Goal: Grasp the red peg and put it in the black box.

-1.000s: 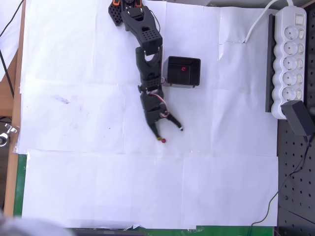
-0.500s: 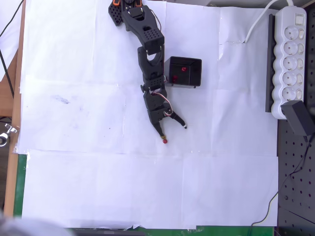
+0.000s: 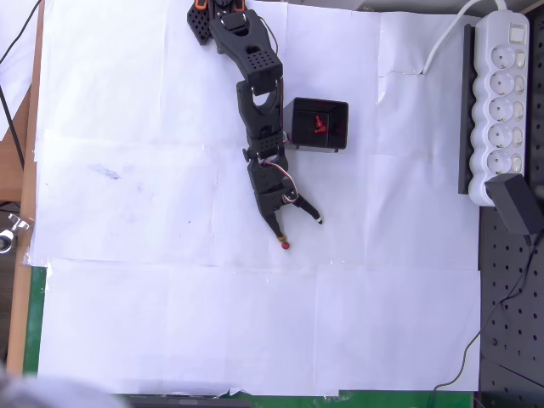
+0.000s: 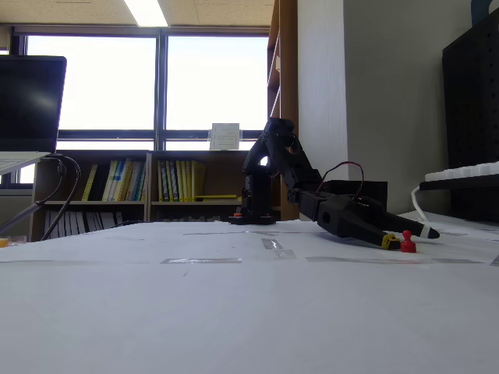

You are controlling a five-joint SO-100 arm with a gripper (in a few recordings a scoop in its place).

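A tiny red peg stands on the white paper, seen from the side as a small red knob. My gripper is low over the paper and open, its jaws spread wide. The peg sits right at the tip of the left finger, just outside the gap; I cannot tell if they touch. In the fixed view the gripper lies almost on the table, with the peg in front of its fingertips. The black box stands beside the arm's forearm, and two more red pegs lie inside it.
White paper sheets cover the table. A white power strip and a black adapter lie along the right edge. The arm's base is at the top. A wooden edge runs down the left.
The gripper drifted slightly right and down, staying open. The peg on the paper shifted a few pixels right with the finger's tip. Little moved in the last half second.
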